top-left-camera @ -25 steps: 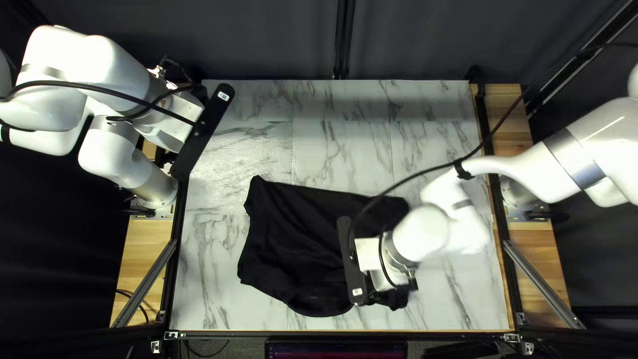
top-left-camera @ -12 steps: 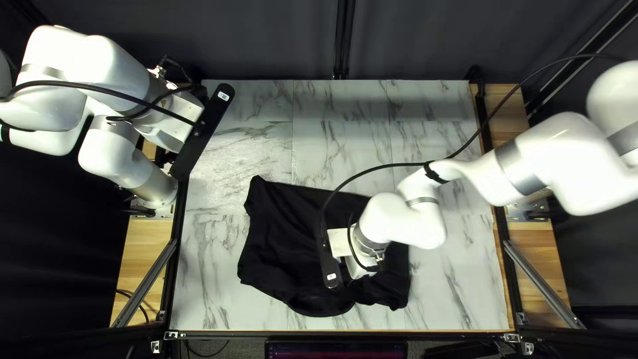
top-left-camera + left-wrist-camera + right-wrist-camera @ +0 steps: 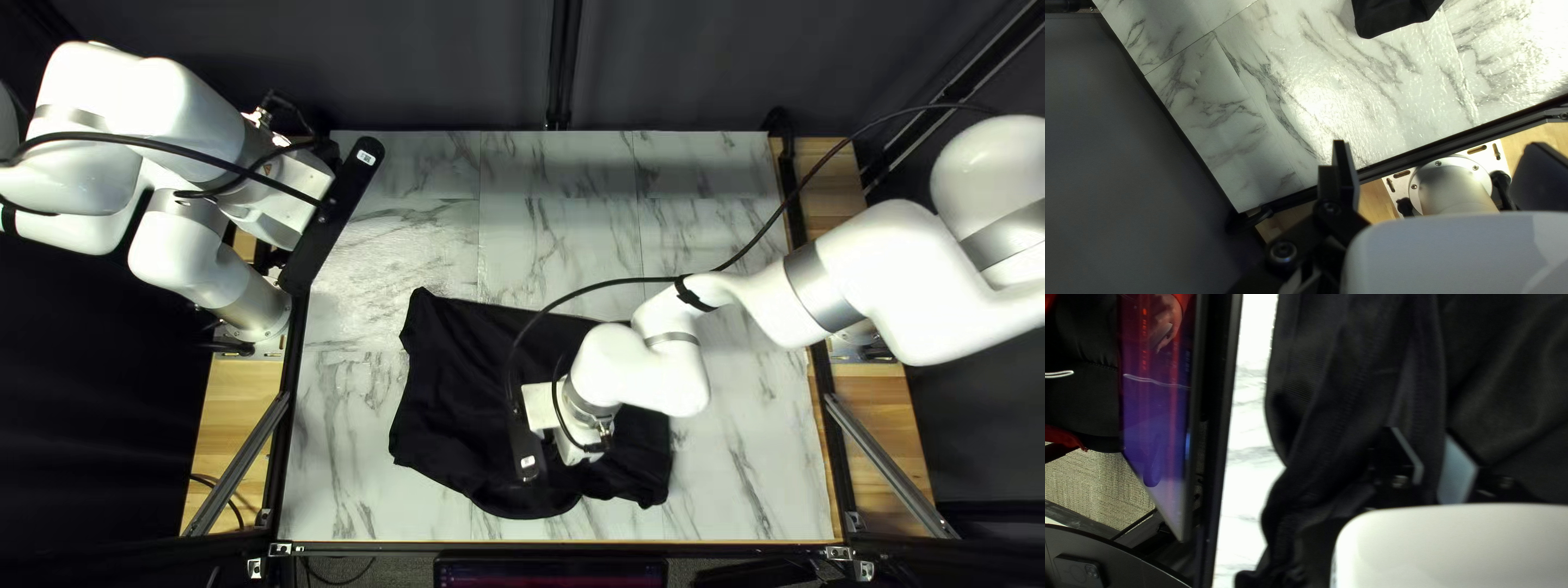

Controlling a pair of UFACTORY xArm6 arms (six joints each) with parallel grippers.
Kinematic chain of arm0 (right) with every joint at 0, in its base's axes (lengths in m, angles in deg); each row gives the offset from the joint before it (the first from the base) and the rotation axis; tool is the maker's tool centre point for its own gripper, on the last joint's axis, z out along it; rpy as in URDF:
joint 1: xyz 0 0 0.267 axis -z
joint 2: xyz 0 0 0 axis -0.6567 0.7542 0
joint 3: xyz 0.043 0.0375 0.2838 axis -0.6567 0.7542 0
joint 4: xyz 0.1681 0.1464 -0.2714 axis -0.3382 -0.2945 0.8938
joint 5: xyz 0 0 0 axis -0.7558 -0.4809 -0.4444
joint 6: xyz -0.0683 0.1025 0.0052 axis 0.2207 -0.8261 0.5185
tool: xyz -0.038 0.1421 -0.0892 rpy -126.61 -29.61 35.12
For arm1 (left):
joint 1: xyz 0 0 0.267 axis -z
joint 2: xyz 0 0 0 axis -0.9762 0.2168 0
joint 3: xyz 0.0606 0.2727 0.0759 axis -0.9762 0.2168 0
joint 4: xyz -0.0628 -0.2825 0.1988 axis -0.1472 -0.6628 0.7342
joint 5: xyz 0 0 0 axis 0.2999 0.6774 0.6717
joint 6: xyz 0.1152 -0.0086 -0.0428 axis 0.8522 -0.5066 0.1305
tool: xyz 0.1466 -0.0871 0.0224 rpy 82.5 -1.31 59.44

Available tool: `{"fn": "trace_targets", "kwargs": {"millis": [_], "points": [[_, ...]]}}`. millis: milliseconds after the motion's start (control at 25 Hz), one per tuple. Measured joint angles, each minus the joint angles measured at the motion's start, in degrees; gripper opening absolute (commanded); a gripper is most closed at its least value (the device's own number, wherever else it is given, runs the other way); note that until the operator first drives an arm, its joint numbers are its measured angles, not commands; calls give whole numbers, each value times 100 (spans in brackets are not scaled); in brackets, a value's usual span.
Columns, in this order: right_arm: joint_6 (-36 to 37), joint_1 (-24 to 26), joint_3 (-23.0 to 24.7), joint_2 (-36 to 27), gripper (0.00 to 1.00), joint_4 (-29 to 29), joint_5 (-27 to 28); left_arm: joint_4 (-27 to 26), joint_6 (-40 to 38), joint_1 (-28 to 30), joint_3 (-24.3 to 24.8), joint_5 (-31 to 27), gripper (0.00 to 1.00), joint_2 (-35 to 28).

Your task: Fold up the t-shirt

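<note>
Black t-shirt (image 3: 465, 384) looks light, limp, prone to bunching; right gripper (image 3: 1432, 457) clamped on a fold near its front edge, corners likely a better hold.

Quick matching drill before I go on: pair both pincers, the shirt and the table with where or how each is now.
1 left pincer
2 right pincer
3 black t-shirt
4 table

A pale with grey veins
B shut on a fold of the shirt
C open, by the table's left edge, clear of the cloth
D crumpled on the table's near half

Pairs: 1-C, 2-B, 3-D, 4-A
</note>
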Motion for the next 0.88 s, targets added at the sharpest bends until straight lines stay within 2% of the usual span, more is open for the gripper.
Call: {"fn": "trace_targets", "kwargs": {"millis": [280,320,360,400,440,480,600,880], "points": [[-1173,-521,-948,250,0,966,422,0,0,0,0,0,100,0],[-1285,-579,-1067,306,9,1065,471,0,0,0,0,0,100,0],[-1372,-622,-1173,358,48,1147,523,0,0,0,0,0,100,0],[-1447,-654,-1270,410,78,1222,583,0,0,0,0,0,100,0],[-1489,-670,-1329,442,96,1272,629,0,0,0,0,0,100,0],[-1522,-678,-1370,466,100,1308,668,0,0,0,0,0,100,0],[-1573,-670,-1365,478,100,1366,741,0,0,0,0,0,100,0],[-1645,-675,-877,172,100,1341,590,0,0,0,0,0,100,0]]}}
